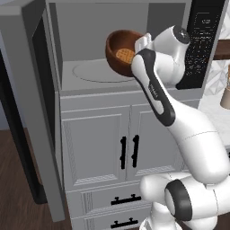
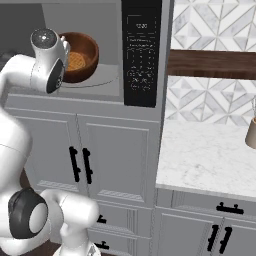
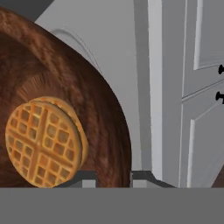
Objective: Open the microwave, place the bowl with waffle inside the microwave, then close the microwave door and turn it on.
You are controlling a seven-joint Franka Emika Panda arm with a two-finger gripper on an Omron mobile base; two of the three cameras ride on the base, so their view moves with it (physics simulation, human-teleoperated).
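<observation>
Inside the open microwave (image 1: 90,40), the bowl with waffle (image 1: 120,50) is tilted on its side, mouth toward the cameras, just above the round turntable (image 1: 92,72), near the cavity's right side. Round golden waffle (image 3: 41,142) rests against the bowl's inner wall. Gripper (image 3: 113,177) pinches the bowl rim, one fingertip inside the rim, one outside. Microwave door (image 1: 27,108) swung fully open at left. Black keypad panel (image 2: 141,52) has white legends and a small display, too small to read. Pale jar (image 2: 251,132) stands on the marble counter (image 2: 210,157) well to the right.
</observation>
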